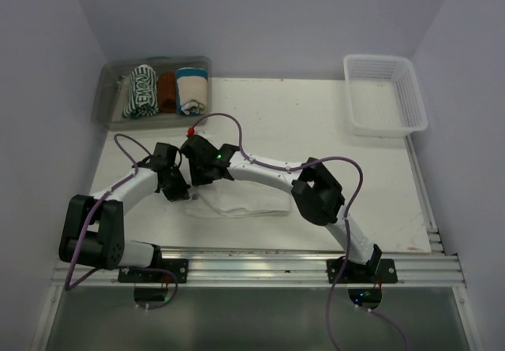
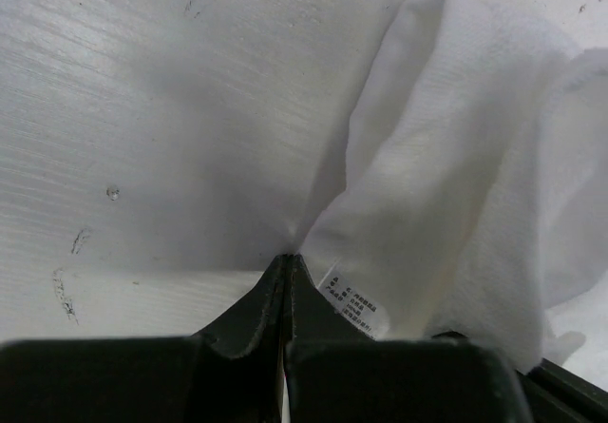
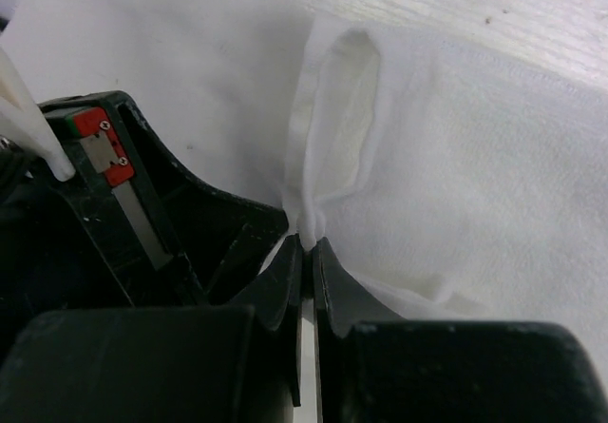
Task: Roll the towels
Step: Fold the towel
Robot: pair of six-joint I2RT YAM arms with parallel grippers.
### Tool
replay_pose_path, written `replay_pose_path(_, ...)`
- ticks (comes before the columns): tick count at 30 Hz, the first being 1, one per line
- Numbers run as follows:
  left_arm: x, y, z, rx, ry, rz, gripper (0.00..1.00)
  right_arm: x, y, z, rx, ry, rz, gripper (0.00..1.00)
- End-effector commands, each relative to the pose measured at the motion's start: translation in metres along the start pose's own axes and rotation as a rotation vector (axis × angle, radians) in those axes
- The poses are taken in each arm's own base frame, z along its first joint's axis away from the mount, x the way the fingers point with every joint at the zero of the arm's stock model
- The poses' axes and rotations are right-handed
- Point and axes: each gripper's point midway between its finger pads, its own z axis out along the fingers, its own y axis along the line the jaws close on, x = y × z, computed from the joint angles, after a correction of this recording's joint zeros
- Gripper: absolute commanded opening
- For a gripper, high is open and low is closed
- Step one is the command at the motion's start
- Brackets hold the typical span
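Note:
A white towel [image 1: 241, 199] lies folded on the table in front of the arms. My left gripper [image 1: 177, 187] is shut on its left edge; in the left wrist view [image 2: 288, 258] the cloth [image 2: 456, 185] fans out from the pinched tips, a care label beside them. My right gripper [image 1: 201, 179] is shut on the same left end just beside it; the right wrist view [image 3: 306, 240] shows a bunched fold of towel [image 3: 456, 157] between the tips, with the left gripper's black body close on the left.
A clear bin [image 1: 110, 91] at the back left holds three rolled towels: green striped [image 1: 141, 91], brown [image 1: 166, 91] and blue-and-cream [image 1: 192, 90]. A white basket [image 1: 384, 95] stands at the back right. The metal rail [image 1: 260, 268] runs along the near edge.

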Motion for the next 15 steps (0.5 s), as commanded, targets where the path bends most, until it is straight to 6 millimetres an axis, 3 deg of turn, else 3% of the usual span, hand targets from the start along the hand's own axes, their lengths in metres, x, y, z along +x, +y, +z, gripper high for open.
replay_pose_path(1, 0.015, 0.018, 0.008, -0.056, 0.038, 0.009, 0.0, -0.013, 0.034, -0.006, -0.101, -0.018, 0.008, 0.05)
replay_pose_path(2, 0.014, 0.018, 0.007, -0.054, 0.035, 0.012, 0.0, -0.014, 0.036, -0.008, -0.114, -0.019, 0.001, 0.19)
replay_pose_path(5, 0.011, 0.018, 0.002, -0.052, 0.023, 0.012, 0.0, -0.023, 0.04, -0.026, -0.133, -0.045, -0.017, 0.44)
replay_pose_path(9, 0.0, 0.016, -0.011, -0.042, -0.004, 0.004, 0.0, -0.045, 0.028, -0.061, -0.1, -0.137, -0.038, 0.55)
replay_pose_path(10, -0.004, 0.014, -0.016, -0.039, -0.013, 0.004, 0.0, -0.04, 0.013, -0.06, -0.067, -0.127, -0.033, 0.55)
replay_pose_path(11, -0.011, 0.016, -0.021, -0.054, -0.044, 0.006, 0.0, -0.051, 0.01, -0.079, -0.076, -0.159, -0.021, 0.54)
replay_pose_path(12, -0.014, 0.016, -0.024, -0.056, -0.056, 0.005, 0.0, -0.051, 0.003, -0.084, -0.065, -0.166, -0.005, 0.52)
replay_pose_path(13, -0.019, 0.014, -0.03, -0.058, -0.069, 0.002, 0.0, -0.045, -0.024, -0.082, -0.004, -0.16, 0.013, 0.47)
replay_pose_path(14, -0.026, 0.014, -0.037, -0.06, -0.101, 0.0, 0.0, -0.056, -0.028, -0.104, -0.022, -0.217, 0.037, 0.35)
replay_pose_path(15, -0.03, 0.013, -0.041, -0.06, -0.119, -0.001, 0.0, -0.038, -0.054, -0.1, 0.032, -0.198, 0.05, 0.29)
